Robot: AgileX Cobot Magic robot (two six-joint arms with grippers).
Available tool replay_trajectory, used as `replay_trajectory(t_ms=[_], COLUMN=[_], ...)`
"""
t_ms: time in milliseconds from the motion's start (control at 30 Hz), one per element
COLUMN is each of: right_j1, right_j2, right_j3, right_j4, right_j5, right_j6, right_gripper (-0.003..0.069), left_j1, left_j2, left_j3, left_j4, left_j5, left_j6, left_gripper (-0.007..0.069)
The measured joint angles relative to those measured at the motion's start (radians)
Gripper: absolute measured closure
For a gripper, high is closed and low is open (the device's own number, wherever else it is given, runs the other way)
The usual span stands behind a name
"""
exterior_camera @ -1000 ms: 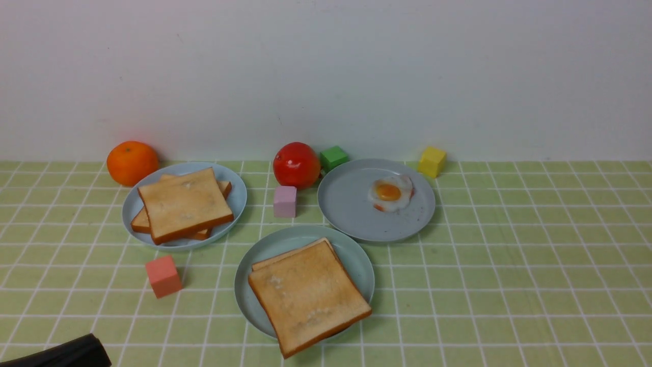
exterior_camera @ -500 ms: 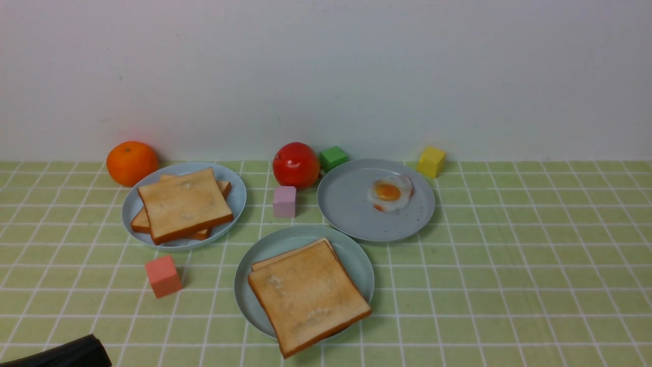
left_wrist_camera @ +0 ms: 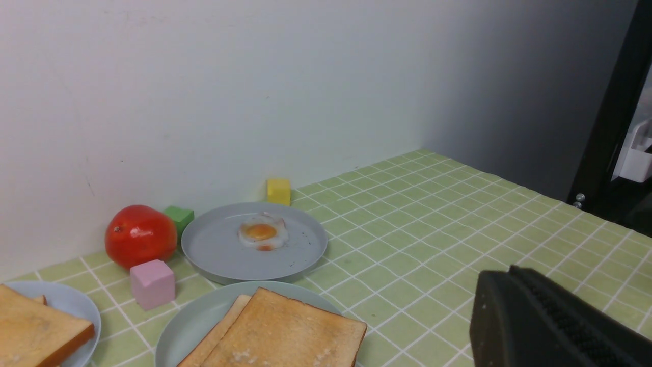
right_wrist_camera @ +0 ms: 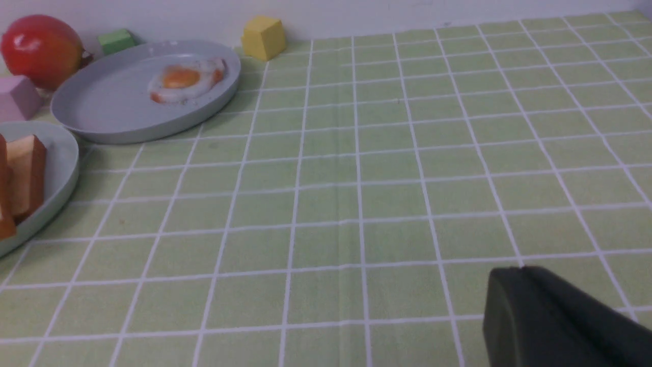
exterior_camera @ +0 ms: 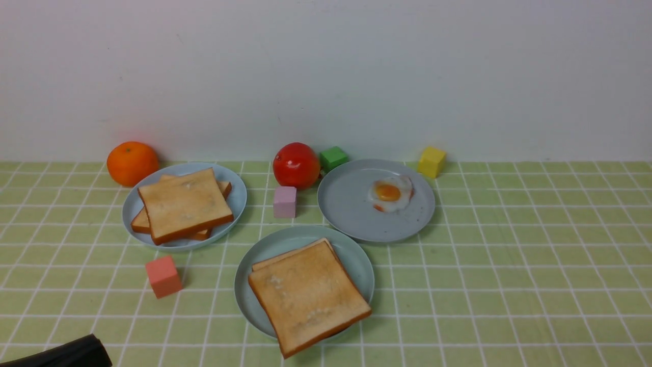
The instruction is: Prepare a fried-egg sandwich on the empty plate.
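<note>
The pale mint-green plate [exterior_camera: 270, 248] sits front centre and holds two stacked toast slices [exterior_camera: 308, 295]; the top one juts over the near rim. No egg shows between them. A fried egg [exterior_camera: 390, 192] lies on a grey-blue plate [exterior_camera: 351, 209] behind and to the right. My left gripper [left_wrist_camera: 509, 272] is shut and empty, high at the near left, well back from the plates. My right gripper [right_wrist_camera: 515, 270] is shut and empty over bare cloth to the right of the plates; it is out of the front view.
A grey-blue plate [exterior_camera: 237, 196] at back left holds a pile of plain toast [exterior_camera: 184, 204]. An orange [exterior_camera: 132, 162], a tomato [exterior_camera: 296, 165] and green [exterior_camera: 333, 157], yellow [exterior_camera: 431, 161], pink [exterior_camera: 284, 201] and salmon [exterior_camera: 163, 276] cubes stand around. A wall closes the back.
</note>
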Motion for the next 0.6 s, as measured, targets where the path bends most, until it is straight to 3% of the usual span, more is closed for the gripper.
replay_trajectory(t_ms=[600], right_j1=[-0.003], right_j2=[-0.001], right_j3=[-0.002], right_j4=[0.0], right_j5=[0.019], right_j6=[0.0], right_gripper=[0.0664], left_j1=[0.0], left_j2=[0.0], left_j3=[0.0], left_j4=[0.0], left_j5=[0.001], left_j6=[0.0], left_gripper=[0.0623])
